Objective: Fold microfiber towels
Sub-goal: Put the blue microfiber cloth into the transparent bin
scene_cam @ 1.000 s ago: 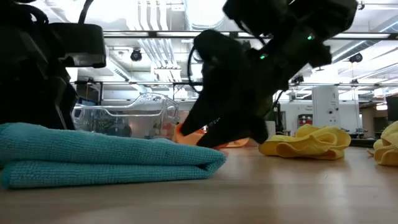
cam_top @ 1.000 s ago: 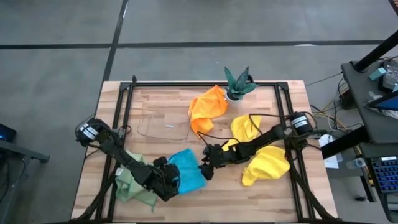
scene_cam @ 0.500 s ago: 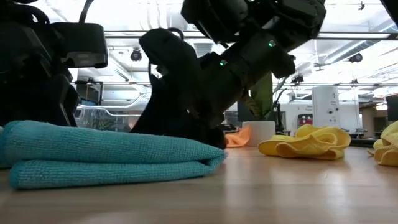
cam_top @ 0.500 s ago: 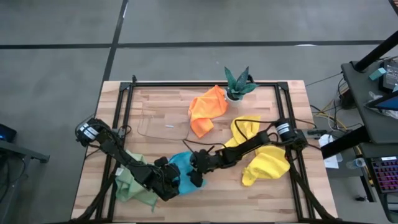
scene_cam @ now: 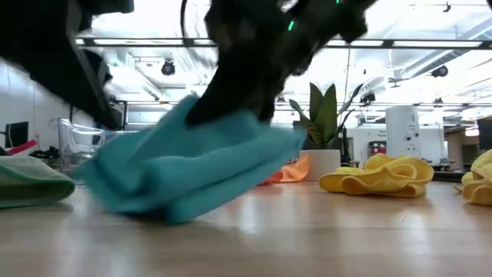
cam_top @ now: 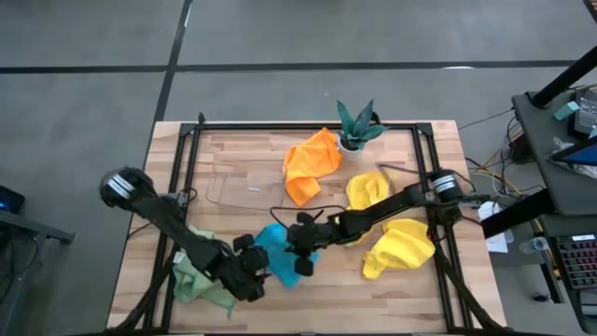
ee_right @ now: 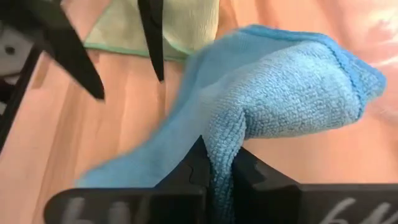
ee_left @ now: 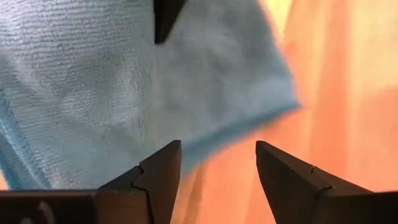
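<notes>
No writing is legible anywhere. Near the tabletop's front edge, the right gripper (cam_top: 300, 259) is clamped on the bright blue microfiber towel (cam_top: 277, 254), lifting its fold. The left gripper (cam_top: 254, 273) stands beside it, jaws apart, holding nothing, over the blue towel's edge. Toward the back edge lie a clear plastic tray (cam_top: 244, 190), an orange cloth (cam_top: 310, 163) and a potted plant (cam_top: 356, 125).

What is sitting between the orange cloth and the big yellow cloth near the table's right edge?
In the high view, a second, smaller yellow towel lies between the orange towel and the larger yellow towel, with the right arm reaching across that stretch.
</notes>
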### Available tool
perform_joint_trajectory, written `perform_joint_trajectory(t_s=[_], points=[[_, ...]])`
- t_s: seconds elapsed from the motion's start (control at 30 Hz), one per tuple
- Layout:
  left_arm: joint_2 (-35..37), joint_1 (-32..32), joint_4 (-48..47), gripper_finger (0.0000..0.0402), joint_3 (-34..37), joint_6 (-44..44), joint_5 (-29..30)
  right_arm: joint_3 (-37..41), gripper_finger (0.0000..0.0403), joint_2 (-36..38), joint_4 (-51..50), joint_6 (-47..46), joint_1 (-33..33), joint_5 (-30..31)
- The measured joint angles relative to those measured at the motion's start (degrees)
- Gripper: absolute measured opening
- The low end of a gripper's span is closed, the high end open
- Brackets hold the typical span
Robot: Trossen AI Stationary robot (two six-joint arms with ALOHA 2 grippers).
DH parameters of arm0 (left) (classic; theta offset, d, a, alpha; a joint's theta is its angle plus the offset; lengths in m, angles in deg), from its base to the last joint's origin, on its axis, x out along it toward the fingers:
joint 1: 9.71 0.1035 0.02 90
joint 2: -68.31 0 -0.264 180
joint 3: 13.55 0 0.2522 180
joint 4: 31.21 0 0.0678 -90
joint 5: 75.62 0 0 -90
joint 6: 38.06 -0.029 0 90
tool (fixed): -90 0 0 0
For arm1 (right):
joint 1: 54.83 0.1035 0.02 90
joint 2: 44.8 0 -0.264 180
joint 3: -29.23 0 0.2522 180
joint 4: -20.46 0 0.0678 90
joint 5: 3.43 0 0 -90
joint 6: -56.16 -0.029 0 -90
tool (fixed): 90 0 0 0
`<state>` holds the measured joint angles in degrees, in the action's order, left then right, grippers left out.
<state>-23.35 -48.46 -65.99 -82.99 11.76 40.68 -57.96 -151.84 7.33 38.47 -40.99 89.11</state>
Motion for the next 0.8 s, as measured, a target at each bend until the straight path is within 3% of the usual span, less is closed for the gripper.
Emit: perform_joint_trajectory(t_s=[0.23,0.4,0.57,0.8], points=[[13.8,-0.1,-3.5,0.0192,1.4,-14.3,11.7,-3.3,0.0010,11.1,-12.9,9.0,-1.6,0.0],[23.2,0.0,-3.6,0.0192,3.1,-26.4,21.6,-8.8,0.0009,15.1,-19.0,14.5,-4.6,0.0],[31.3,0.1,-3.5,0.0192,5.3,-33.8,29.9,-15.2,0.0009,14.7,-21.6,19.2,-9.2,-2.0],[41.1,0.1,-3.5,0.0192,10.6,-37.5,43.4,-23.6,0.0009,8.9,-21.4,26.2,-17.0,-7.5]])
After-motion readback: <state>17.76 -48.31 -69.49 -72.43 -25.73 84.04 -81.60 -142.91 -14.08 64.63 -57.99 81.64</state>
